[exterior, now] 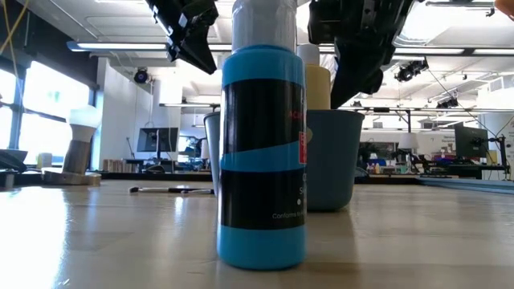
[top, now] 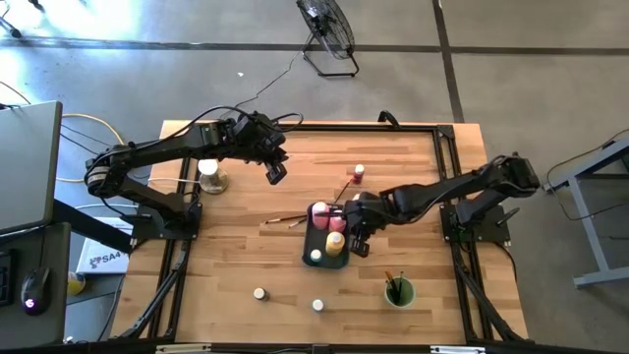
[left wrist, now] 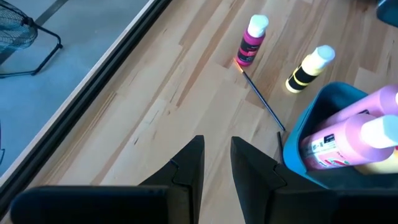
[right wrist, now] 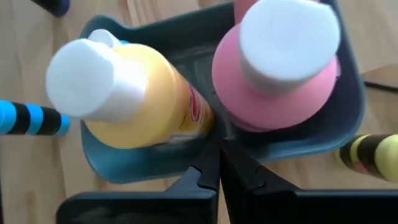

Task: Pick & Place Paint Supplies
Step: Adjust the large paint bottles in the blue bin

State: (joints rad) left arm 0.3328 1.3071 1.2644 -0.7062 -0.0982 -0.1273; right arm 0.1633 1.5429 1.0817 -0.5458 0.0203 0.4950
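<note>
Blue bottle fills the low view, standing upright on the table, well clear of both arms.

We see the right gripper hanging directly over the tray, fingers pressed together and holding nothing. Just ahead of its tips stand a yellow bottle and a pink bottle, upright and side by side in the tray, which we judge keeps them from tipping. A second pink cap shows at the edge behind.

Left gripper hovers above bare wood, fingers slightly parted with nothing between them. Ahead of it: a magenta bottle and a yellow-black bottle, both upright, and a brush lying flat between the magenta bottle and the tray. We judge these are next for pickup.

Count from the high view: about four bottles in the tray, two jars loose on the near table, brushes standing in the cup; exact brush count we cannot tell.
</note>
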